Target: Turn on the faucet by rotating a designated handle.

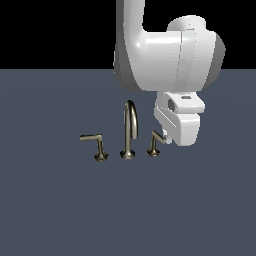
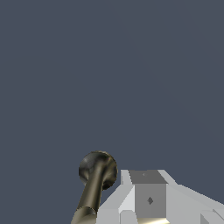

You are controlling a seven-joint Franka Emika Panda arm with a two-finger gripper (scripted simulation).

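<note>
The faucet stands in the middle of the exterior view, with its tall gooseneck spout [image 1: 130,131] between two low levers. The handle [image 1: 155,143] is the smaller lever on the exterior view's right; its short bar slants down toward my gripper [image 1: 166,136]. The twin lever [image 1: 97,144] on the left has a longer bar jutting leftward. My gripper hangs just right of the handle, and its fingertips touch the end of the bar. In the wrist view the handle [image 2: 96,179] lies beside my fingers [image 2: 148,192], not between them. The fingers show as one block with no gap.
The faucet sits on a flat dark grey-blue floor [image 1: 60,210]. The arm's white upper links [image 1: 165,50] tower above and behind the handle. Nothing else shows in either view.
</note>
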